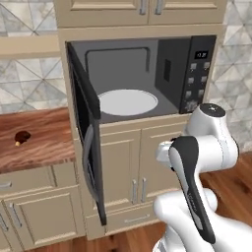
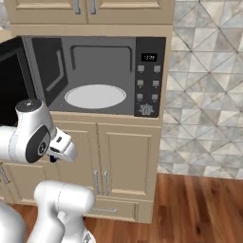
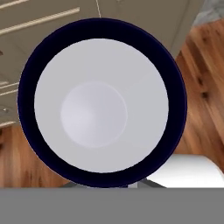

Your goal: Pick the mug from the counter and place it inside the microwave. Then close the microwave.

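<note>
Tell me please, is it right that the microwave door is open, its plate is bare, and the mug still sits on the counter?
Not quite: the mug is not on the counter; the hand view looks straight into it from close up, apparently held in the shut gripper. The rest stands: the left base view shows the microwave door open and the plate bare.

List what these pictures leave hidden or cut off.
- Gripper fingers: hand view, covered by the mug, whose mouth faces the camera.
- Mug's handle: hand view, out of sight behind its dark rim.
- Microwave door's front: left base view, seen edge-on.
- Counter: left base view, cut by the left edge.
</note>
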